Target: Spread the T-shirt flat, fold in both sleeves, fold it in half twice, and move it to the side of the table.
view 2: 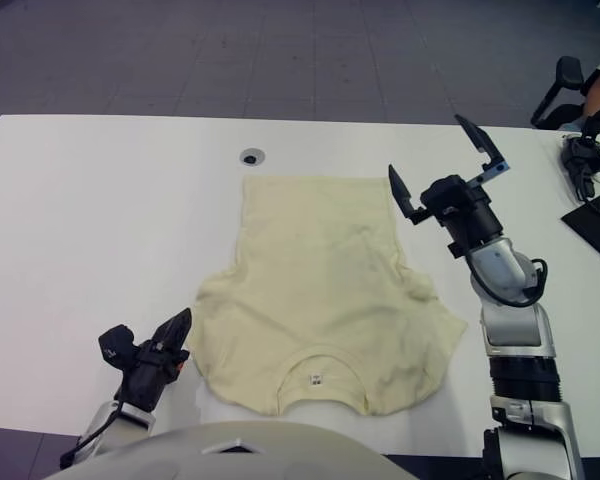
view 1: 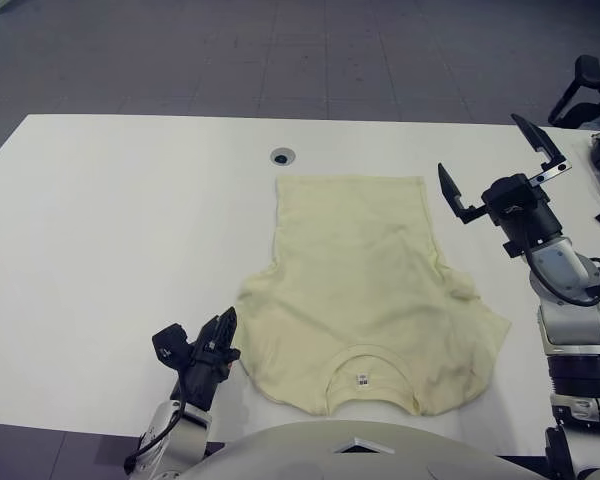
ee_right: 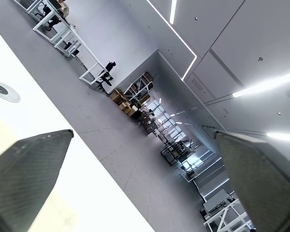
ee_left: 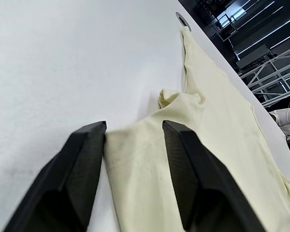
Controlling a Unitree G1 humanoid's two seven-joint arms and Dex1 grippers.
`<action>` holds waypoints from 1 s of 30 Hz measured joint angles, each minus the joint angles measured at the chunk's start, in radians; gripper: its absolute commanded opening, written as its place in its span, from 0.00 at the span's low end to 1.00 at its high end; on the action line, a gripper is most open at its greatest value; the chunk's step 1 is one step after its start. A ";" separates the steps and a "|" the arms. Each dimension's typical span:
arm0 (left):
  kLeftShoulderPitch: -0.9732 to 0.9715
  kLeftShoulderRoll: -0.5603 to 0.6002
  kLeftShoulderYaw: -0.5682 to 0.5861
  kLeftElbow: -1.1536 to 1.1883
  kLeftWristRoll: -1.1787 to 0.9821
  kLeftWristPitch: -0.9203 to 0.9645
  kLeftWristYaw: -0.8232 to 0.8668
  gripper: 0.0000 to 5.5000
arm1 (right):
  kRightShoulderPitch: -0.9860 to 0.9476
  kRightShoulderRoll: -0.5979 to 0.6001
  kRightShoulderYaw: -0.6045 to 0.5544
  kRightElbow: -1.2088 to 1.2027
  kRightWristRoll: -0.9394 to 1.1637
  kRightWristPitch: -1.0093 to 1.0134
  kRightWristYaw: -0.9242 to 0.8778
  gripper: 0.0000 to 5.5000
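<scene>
The T-shirt lies mid-surface, collar toward me, sleeves rumpled. My left pincer is apart, straddling the left sleeve edge. The right pincer gapes wide, raised beside the hem. If I pinch too shallowly, the sleeve could slip free or the whole shirt could drag.
</scene>
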 measured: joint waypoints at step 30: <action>-0.151 0.392 -0.241 -0.040 0.618 -0.319 -0.245 0.00 | 0.021 0.060 0.000 -0.012 -0.010 0.003 -0.033 0.98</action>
